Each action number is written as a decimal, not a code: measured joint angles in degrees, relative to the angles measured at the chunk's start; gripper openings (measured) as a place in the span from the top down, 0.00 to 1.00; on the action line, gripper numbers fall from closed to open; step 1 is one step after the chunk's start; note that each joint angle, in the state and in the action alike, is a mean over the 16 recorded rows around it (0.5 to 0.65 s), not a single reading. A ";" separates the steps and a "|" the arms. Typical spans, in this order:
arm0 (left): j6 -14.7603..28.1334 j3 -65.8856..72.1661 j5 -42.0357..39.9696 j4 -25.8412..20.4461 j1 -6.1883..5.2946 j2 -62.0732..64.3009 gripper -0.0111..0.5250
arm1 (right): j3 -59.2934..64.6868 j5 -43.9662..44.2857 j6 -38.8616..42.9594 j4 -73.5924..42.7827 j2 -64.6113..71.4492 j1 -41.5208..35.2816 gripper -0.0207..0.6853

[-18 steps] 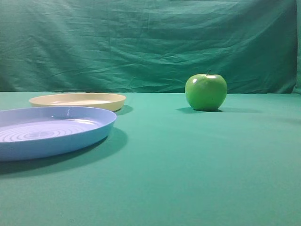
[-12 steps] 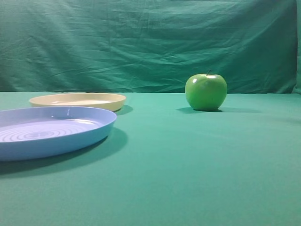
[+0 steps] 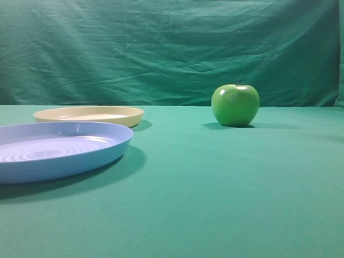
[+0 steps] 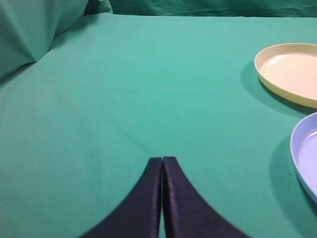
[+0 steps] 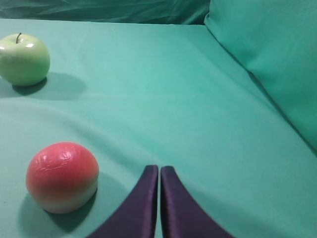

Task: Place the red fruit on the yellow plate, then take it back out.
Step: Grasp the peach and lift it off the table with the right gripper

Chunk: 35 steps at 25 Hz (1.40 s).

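Green-clothed table (image 3: 215, 183) bearing yellow plate (image 3: 88, 114), blue plate (image 3: 59, 150), green apple (image 3: 235, 105), red fruit (image 5: 62, 176).

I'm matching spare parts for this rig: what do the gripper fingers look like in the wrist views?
Only the fingers show. The left gripper has two smooth, matte, near-black fingers, broad at the base and curving inward to slim tips. The right gripper has the same curved, tapering shape, looking dark purple-black. No cables, markings or arm links are visible, and neither arm appears in the exterior high view.

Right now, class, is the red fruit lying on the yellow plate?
No: the red fruit sits on the green cloth near the right hand, and the yellow plate holds nothing.
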 joint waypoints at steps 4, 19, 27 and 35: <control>0.00 0.00 0.00 0.00 0.00 0.00 0.98 | 0.00 -0.02 0.00 0.00 0.00 0.00 0.97; 0.00 0.00 0.00 0.00 0.00 0.00 0.98 | -13.52 5.35 -1.04 0.50 9.15 0.00 0.97; 0.00 0.00 0.00 0.00 0.00 0.00 0.98 | -30.86 23.27 -4.53 4.62 23.05 0.10 0.97; -0.05 0.00 0.00 0.00 0.00 0.00 0.98 | -39.78 40.77 -7.53 9.14 35.13 3.79 0.97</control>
